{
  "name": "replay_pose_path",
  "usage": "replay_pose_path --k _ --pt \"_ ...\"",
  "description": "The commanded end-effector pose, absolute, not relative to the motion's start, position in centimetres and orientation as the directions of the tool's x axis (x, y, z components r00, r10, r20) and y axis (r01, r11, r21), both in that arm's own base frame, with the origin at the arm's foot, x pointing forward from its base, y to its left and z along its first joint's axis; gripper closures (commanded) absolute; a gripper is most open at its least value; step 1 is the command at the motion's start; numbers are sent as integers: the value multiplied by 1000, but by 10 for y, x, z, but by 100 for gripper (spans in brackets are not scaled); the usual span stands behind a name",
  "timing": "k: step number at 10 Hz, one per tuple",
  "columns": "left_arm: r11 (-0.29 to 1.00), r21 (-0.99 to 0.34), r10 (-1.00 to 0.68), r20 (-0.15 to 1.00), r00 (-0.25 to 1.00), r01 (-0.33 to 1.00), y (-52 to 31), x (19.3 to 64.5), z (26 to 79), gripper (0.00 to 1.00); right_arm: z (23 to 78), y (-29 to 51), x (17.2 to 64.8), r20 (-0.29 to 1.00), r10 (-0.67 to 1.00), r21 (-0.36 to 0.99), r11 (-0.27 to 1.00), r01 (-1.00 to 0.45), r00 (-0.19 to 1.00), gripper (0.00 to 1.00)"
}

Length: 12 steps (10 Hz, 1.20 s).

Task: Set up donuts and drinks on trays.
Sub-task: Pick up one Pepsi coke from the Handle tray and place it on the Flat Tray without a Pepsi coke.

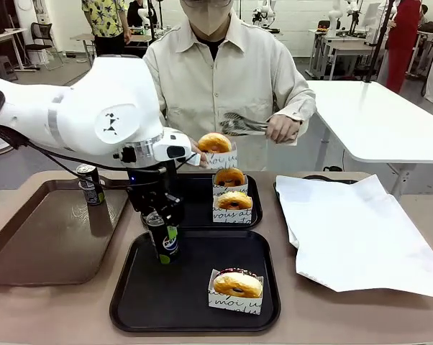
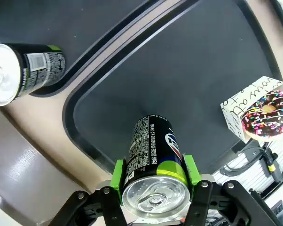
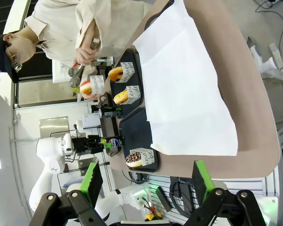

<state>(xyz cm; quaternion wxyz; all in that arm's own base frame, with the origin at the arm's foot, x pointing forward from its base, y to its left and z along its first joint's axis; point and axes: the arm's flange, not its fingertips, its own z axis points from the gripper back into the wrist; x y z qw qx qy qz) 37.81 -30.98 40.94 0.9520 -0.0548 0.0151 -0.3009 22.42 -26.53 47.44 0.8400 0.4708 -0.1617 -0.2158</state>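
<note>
Left pincer (image 2: 153,176) is pinching a slim dark soda can (image 2: 153,157) between its green pads, gripping near the silver top, can upright. In the front view the can (image 1: 164,241) is sitting at or just above the near black tray (image 1: 130,302), close to that tray's far-left corner; can't tell if the base is actually touching. Right pincer (image 3: 144,181) is hanging spread wide, holding nothing, up off the desk's right edge.

Risks, my read: if the pads are letting go while the can is off the floor or tilted, it's probably tipping, being tall and narrow. It's also sitting near the raised rim, so landing partly on the rim would be leaving it leaning. Pulling away sideways instead of straight up could be dragging it over.

Can is looking dark with white fine print, a green patch and a red-white-blue round logo, tab unopened. A second can (image 1: 90,184) is standing on the long brown tray (image 1: 29,251) at its far-right corner. A chocolate sprinkled donut (image 1: 237,283) in a white script sleeve is sitting at the near tray's near-right part, well apart from the held can. The far black tray (image 1: 254,215) is carrying two sleeved golden donuts (image 1: 231,188), and the person's hand (image 1: 283,128) is working tongs (image 1: 239,125) beside another sleeved donut (image 1: 216,145) above it. White paper sheet (image 1: 353,230) is covering the desk's right side.
</note>
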Motion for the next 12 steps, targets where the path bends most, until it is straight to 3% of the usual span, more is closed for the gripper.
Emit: replay_pose_path --k 1,4,12 --pt "816 -71 -575 -7 818 574 -305 375 430 41 473 -265 225 78 -511 868 458 194 856 0" --pt "774 -141 -625 -13 780 618 -212 332 518 41 473 -265 225 78 -511 868 458 194 856 0" --pt "793 -155 -599 -18 800 590 -179 319 535 41 473 -265 225 78 -511 868 458 194 856 0"
